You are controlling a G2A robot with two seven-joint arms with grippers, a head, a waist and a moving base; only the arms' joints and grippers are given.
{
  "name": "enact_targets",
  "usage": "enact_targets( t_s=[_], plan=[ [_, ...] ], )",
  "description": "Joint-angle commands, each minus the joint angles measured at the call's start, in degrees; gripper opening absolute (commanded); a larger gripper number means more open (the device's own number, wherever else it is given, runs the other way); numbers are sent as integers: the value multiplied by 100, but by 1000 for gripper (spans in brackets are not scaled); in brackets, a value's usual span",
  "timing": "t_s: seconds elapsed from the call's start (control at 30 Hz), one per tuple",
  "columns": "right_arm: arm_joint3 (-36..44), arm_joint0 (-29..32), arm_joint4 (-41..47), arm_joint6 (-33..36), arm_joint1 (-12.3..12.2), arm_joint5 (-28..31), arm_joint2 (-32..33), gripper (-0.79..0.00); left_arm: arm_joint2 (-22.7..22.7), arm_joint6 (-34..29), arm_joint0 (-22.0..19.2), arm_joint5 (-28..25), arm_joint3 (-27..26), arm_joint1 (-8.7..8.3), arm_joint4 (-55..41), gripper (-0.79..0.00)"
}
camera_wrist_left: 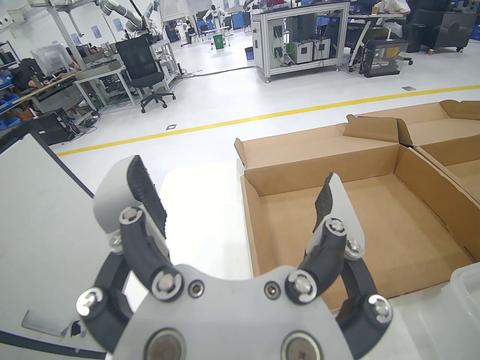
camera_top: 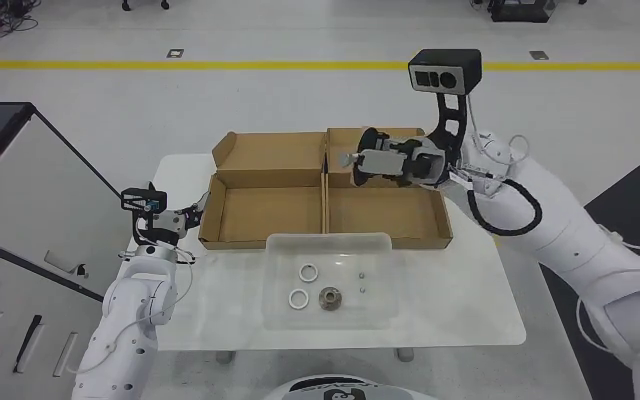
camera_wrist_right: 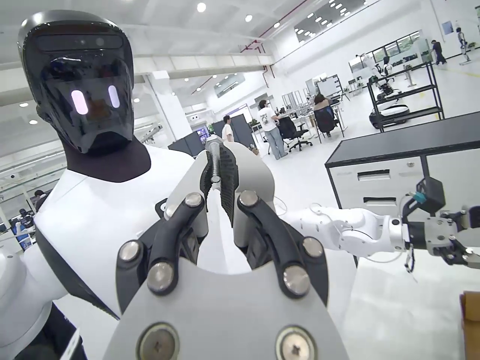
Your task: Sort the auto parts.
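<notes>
Our right tool (camera_wrist_right: 219, 151) clamps a threaded bolt (camera_wrist_right: 214, 162) above the right box (camera_top: 390, 215) at one o'clock; our left tool (camera_wrist_left: 233, 172) gapes open at nine. Rings (camera_top: 310, 271), a metal hub (camera_top: 330, 297) and small bits (camera_top: 361, 270) wait in the six o'clock tray (camera_top: 325, 238): we judge sorting barely begun.

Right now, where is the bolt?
In the right wrist view, the bolt is pinched in the right pincer; in the top view, it is raised above the far end of the right cardboard box.

Just ahead of the left gripper (camera_wrist_left: 232, 170), a level path is clear, the cardboard box (camera_wrist_left: 249, 234) lying lower to the right; above its rim, the open top gives room.
</notes>
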State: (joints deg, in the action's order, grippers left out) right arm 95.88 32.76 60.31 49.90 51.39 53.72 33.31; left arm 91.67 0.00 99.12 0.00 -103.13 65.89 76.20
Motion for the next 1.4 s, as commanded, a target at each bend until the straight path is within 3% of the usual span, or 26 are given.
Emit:
enact_targets(
  t_s=[0.0, 0.13, 0.6, 0.93, 1.2, 1.37],
  plan=[
    [172, 99, -8, -193, 21, -39, 98, -785, 0, 0, 0, 0, 0, 0, 0, 0],
    [485, 250, 550, -264, 147, 330, 220, -785, 0, 0, 0, 0, 0, 0, 0, 0],
    [1193, 664, 1146, -344, 763, 412, 658, -785, 0, 0, 0, 0, 0, 0, 0, 0],
    [917, 1029, 924, 304, 1093, -237, 1170, -785, 0, 0, 0, 0, 0, 0, 0, 0],
    [406, 1162, 146, 924, 1153, -858, 1578, -785, 0, 0, 0, 0, 0, 0, 0, 0],
    [381, 1299, 134, 1044, 1184, -979, 1747, -785, 0, 0, 0, 0, 0, 0, 0, 0]
  ],
)
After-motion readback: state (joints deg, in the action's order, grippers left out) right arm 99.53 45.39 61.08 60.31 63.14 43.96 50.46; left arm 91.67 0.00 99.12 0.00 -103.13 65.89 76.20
